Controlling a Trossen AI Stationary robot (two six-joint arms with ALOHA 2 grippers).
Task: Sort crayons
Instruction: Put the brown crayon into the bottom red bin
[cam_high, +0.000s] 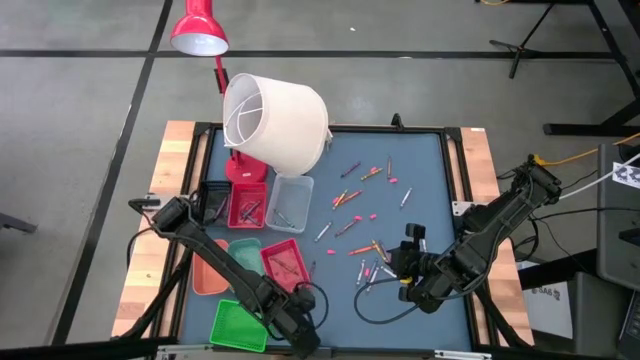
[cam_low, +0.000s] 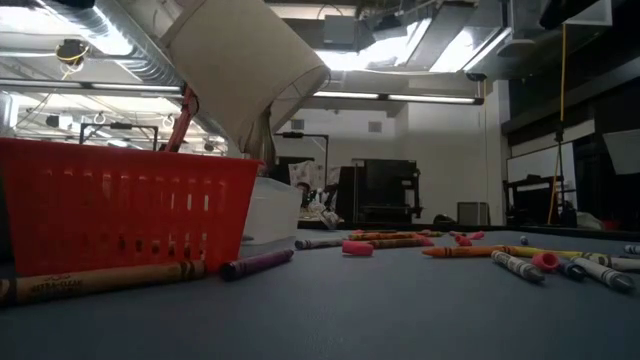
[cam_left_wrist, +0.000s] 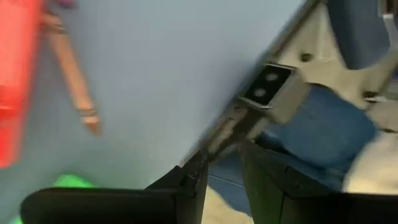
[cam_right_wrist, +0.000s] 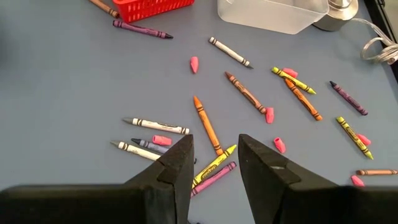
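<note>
Many crayons (cam_high: 352, 226) lie flat and scattered on the blue mat, right of centre; they also show in the low view (cam_low: 398, 242). My right gripper (cam_high: 394, 266) hovers open and empty over the near cluster. Its fingers (cam_right_wrist: 180, 163) stand above an orange crayon (cam_right_wrist: 206, 124), a yellow crayon (cam_right_wrist: 214, 165) and a purple crayon (cam_right_wrist: 214, 178) without touching them. My left gripper (cam_high: 308, 300) is open and empty near the table's front edge, beside a red tray (cam_high: 283, 262). A tan crayon (cam_left_wrist: 73, 68) lies next to that tray.
Small trays stand at the left: red (cam_high: 247, 205), clear (cam_high: 290, 200), green (cam_high: 245, 246), orange (cam_high: 208, 272) and bright green (cam_high: 238, 326). A white lampshade (cam_high: 275, 120) hangs over the far left. Pink stubs (cam_right_wrist: 194, 64) lie among the crayons. A cable (cam_high: 370, 312) loops at the front.
</note>
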